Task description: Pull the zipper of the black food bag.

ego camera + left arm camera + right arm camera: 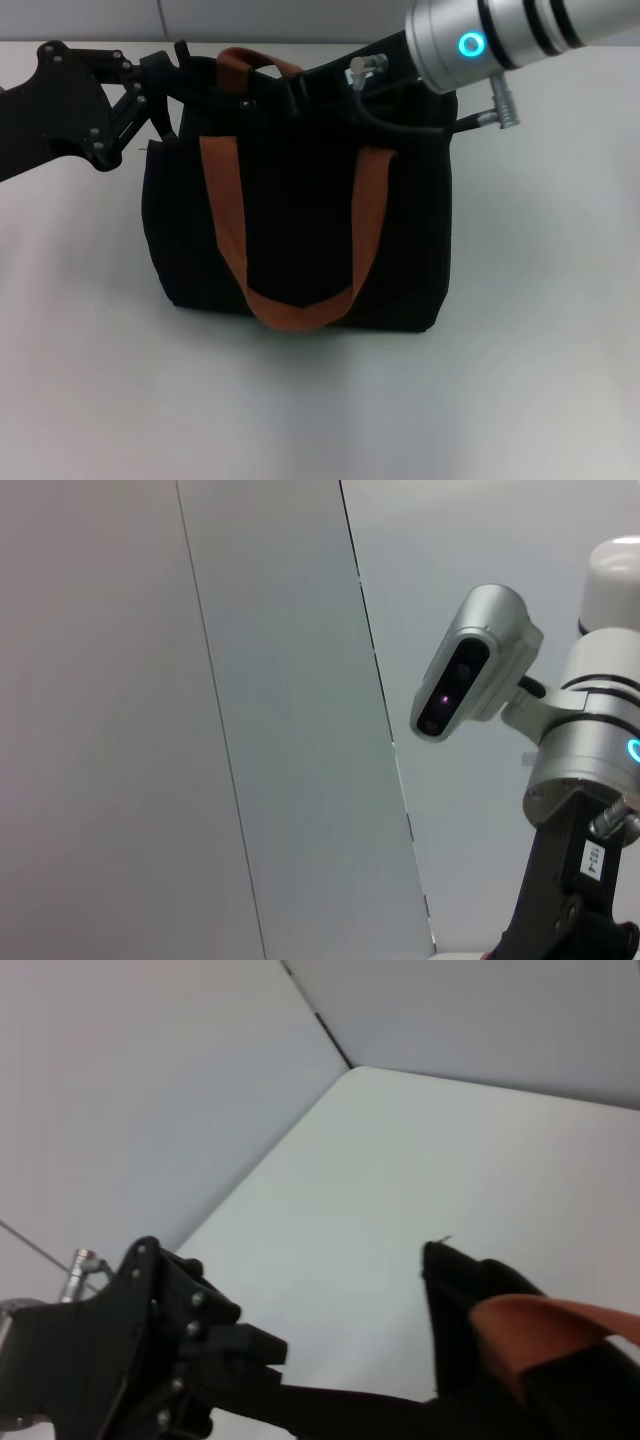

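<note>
The black food bag (pixel 300 230) stands upright in the middle of the white table, with rust-orange strap handles (pixel 225 220). My left gripper (pixel 182 75) reaches in from the left to the bag's top left corner. My right gripper (pixel 298 90) comes from the upper right and sits over the top edge near the far handle. Both are black against the black fabric. The zipper's silver pull tab is hidden. The right wrist view shows the left gripper (pixel 180 1350) beside the bag's corner (pixel 465 1290) and an orange strap (pixel 540 1325).
The white table (pixel 540 350) runs around the bag on all sides. A grey wall stands behind it. The left wrist view shows only the wall and the right arm's silver wrist (pixel 590 750) with its camera (pixel 470 660).
</note>
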